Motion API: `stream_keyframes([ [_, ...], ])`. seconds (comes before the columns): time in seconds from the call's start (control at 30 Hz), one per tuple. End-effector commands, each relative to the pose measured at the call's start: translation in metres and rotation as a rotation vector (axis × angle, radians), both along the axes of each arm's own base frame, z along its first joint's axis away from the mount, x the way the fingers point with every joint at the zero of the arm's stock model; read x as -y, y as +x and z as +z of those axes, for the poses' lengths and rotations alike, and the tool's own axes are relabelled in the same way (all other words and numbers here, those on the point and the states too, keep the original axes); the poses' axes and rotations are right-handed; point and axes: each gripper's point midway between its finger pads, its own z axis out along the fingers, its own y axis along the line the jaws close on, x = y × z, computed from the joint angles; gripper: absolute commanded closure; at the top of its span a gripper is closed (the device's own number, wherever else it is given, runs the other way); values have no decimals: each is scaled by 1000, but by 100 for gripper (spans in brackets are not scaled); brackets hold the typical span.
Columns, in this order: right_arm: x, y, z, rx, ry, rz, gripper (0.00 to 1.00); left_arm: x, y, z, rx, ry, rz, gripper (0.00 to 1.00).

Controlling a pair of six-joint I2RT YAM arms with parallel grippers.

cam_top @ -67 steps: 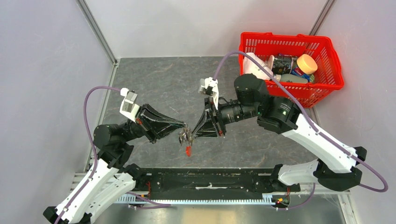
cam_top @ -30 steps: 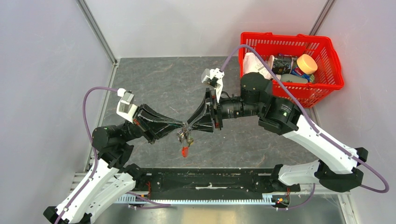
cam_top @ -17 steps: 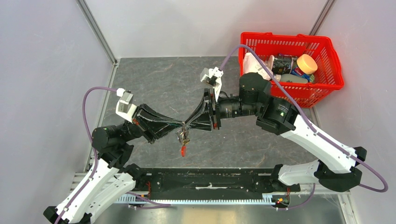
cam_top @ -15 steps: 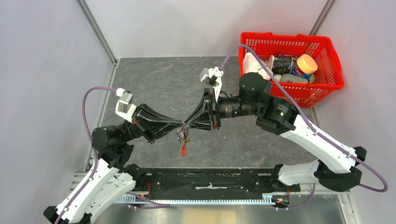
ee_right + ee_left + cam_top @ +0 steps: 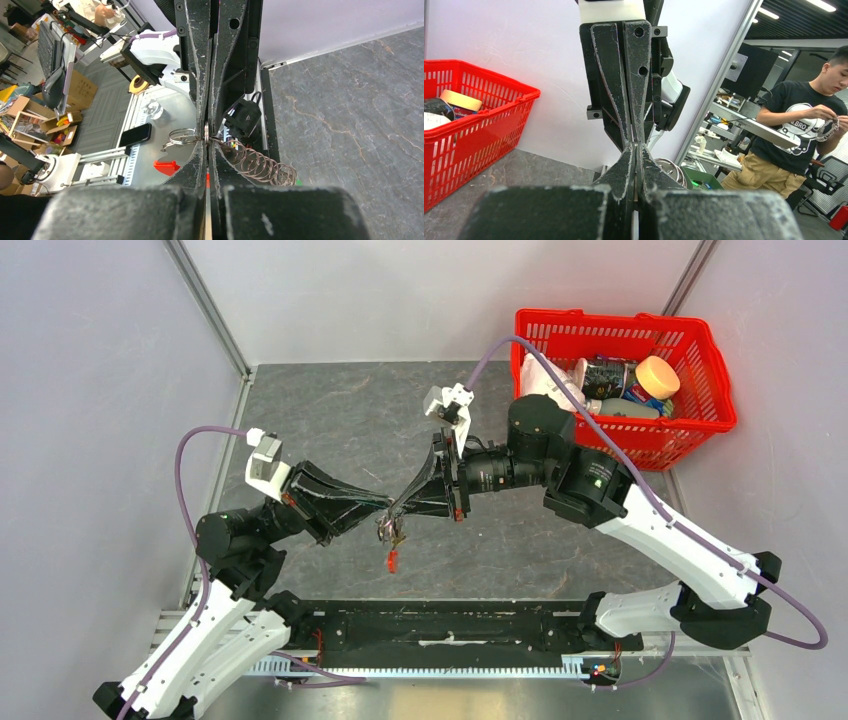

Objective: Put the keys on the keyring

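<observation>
- Both arms meet in mid-air over the near middle of the table (image 5: 330,410), tip to tip.
- The left gripper (image 5: 384,508) has its fingers pressed together, seemingly pinching the top of the keyring (image 5: 392,531).
- The right gripper (image 5: 402,510) is pressed together too, nipping the wire loop that sticks out beside its tips in its wrist view.
- The ring's strap dangles below them, off the table, with its red section (image 5: 390,562) lowest.
- The keys? Too small to pick out in that cluster.
- My read: this is a handover, the left hand passing the keyring to the right.
- The next move needs a tiny, careful twist without either pinch slipping.
</observation>
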Motion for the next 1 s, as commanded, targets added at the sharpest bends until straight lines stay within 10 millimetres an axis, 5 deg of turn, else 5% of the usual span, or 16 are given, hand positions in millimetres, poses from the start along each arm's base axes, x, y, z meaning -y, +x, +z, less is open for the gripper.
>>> stream_keyframes([
  [0.0,2,-6,14,38,54,23,100,-5,-3,10,17,-47,4,98],
  [0.13,9,-10,15,61,48,36,100,0,-5,-1,-5,-6,-38,96],
  [0.47,33,-29,-17,58,-119,117,100,7,-20,-8,-8,128,-136,57],
  [0.97,45,-39,-41,11,-246,167,100,21,-16,-37,-126,272,-250,54],
])
